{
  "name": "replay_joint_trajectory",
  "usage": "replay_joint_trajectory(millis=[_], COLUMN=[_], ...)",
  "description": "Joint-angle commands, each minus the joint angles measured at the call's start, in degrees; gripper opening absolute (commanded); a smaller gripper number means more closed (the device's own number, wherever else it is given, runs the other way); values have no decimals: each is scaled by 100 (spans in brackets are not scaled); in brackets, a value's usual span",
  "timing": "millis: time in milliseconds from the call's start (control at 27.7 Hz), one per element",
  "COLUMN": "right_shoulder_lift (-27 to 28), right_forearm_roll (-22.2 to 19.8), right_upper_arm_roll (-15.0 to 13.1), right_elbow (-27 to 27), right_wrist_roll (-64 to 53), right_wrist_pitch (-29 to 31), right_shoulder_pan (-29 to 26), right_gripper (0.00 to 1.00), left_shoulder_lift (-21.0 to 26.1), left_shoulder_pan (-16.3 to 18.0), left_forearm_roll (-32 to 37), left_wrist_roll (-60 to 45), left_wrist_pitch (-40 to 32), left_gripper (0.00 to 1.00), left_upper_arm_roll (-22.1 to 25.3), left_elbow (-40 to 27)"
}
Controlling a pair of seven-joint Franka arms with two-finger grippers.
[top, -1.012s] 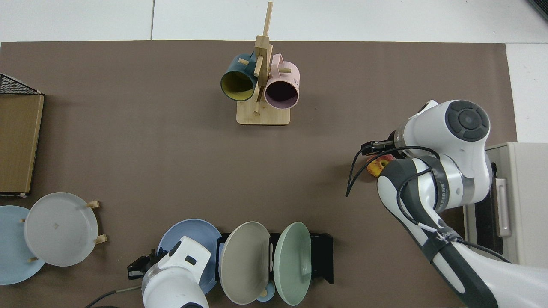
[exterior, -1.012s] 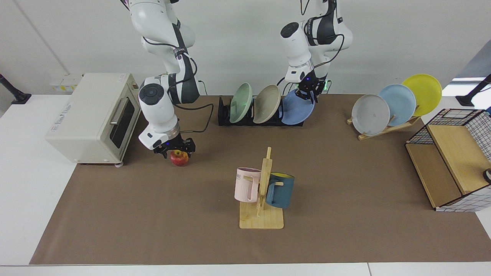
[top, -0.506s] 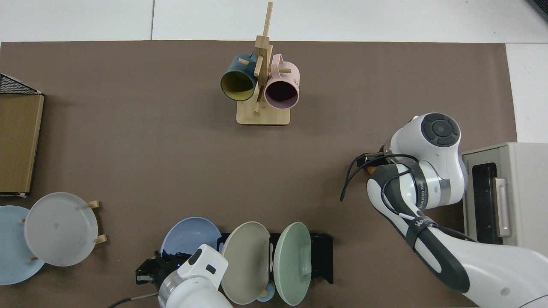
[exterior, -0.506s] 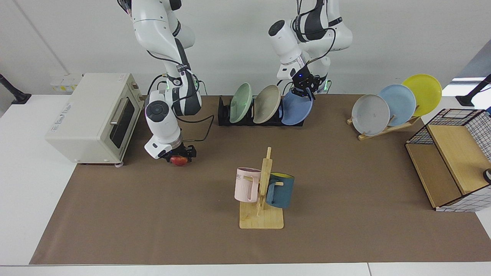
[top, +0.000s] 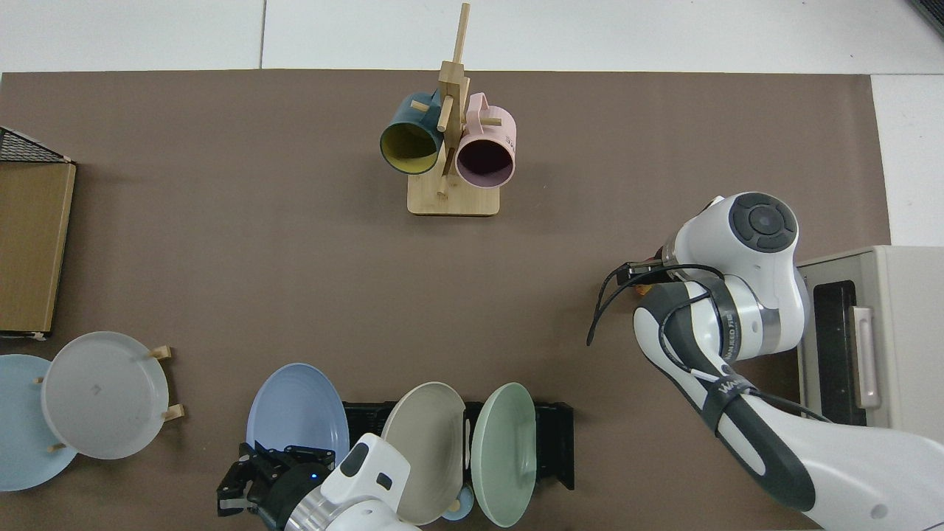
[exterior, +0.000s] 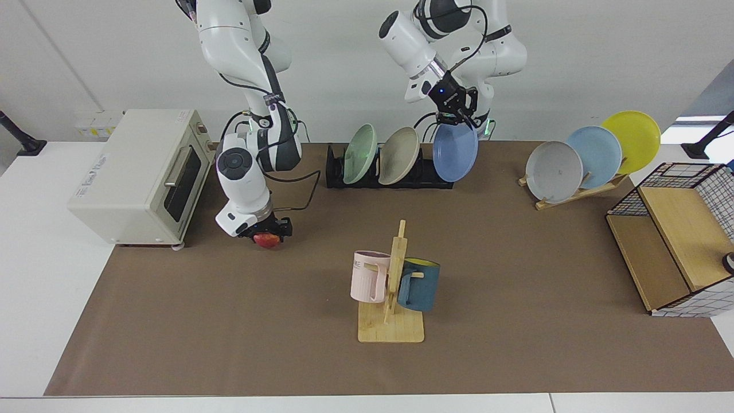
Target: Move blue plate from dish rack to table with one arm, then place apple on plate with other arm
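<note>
The blue plate hangs upright just above and right of the black dish rack, clear of its slots. My left gripper is shut on the plate's top rim. From above, the blue plate is left of the dish rack, with the left gripper in front of it. The red apple rests on the brown mat of the table by the oven. My right gripper is down over the apple and shut on it. Only a sliver of the apple shows from above.
A green plate and a beige plate stay in the rack. A toaster oven stands beside the right arm. A mug tree stands mid-mat, a wooden plate stand and a wire basket at the right.
The left gripper has lifted the blue plate up out of the rack and turned it upright. The right gripper came down over the apple and closed on it.
</note>
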Motion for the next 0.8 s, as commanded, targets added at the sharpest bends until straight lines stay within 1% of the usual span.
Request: replay_joint_trajectory(millis=[0, 72, 181, 217, 253, 289, 325, 398, 434, 506, 578, 651, 759], right_shoulder_lift=[-395, -457, -519, -545, -580, -615, -659, -738, -782, -897, -976, -1046, -1178], right_forearm_roll=[-21, -21, -39, -48, -48, -65, -91, -92, -92, -92, -92, -83, -83], right_upper_arm_roll=[12, 11, 11, 11, 3, 3, 3, -15, -15, -32, -41, -41, -50], right_elbow=[171, 311, 496, 540, 584, 611, 646, 699, 734, 786, 865, 971, 1103], right_wrist_roll=[-88, -88, -97, -97, -97, -97, -97, -97, -106, -158, -255, -317, -335], right_wrist_pitch=[-389, -574, -794, -838, -890, -943, -996, -1136, -1198, -1321, -1435, -1576, -1778], right_shoulder_pan=[-47, -56, -74, -82, -82, -82, -82, -82, -82, -109, -153, -162, -214], right_gripper=[0, 0, 0, 0, 0, 0, 0, 0, 0, 0, 0, 0, 0], left_shoulder_lift=[115, 141, 404, 492, 571, 694, 843, 1124, 1256, 1468, 1652, 1819, 2144], left_shoulder_pan=[534, 684, 948, 1123, 1394, 1536, 1607, 1652, 1608, 1503, 1476, 1458, 1388], left_forearm_roll=[60, -71, -475, -615, -860, -1150, -1388, -1871, -2100, -2443, -2733, -2954, -3069], left_wrist_roll=[727, 1254, 1590, 1616, 1625, 1573, 1599, 1652, 1687, 1888, 1959, 1898, 1644], left_wrist_pitch=[-664, -665, -568, -525, -341, -113, 63, 388, 564, 837, 1074, 1390, 1900], left_gripper=[0, 0, 0, 0, 0, 0, 0, 0, 0, 0, 0, 0, 0], left_upper_arm_roll=[277, 610, 1120, 1182, 1192, 1218, 1253, 1515, 1778, 2131, 2202, 2176, 1914], left_elbow=[1052, 1352, 1712, 1800, 1897, 1959, 1986, 2038, 2065, 2065, 2021, 1960, 1811])
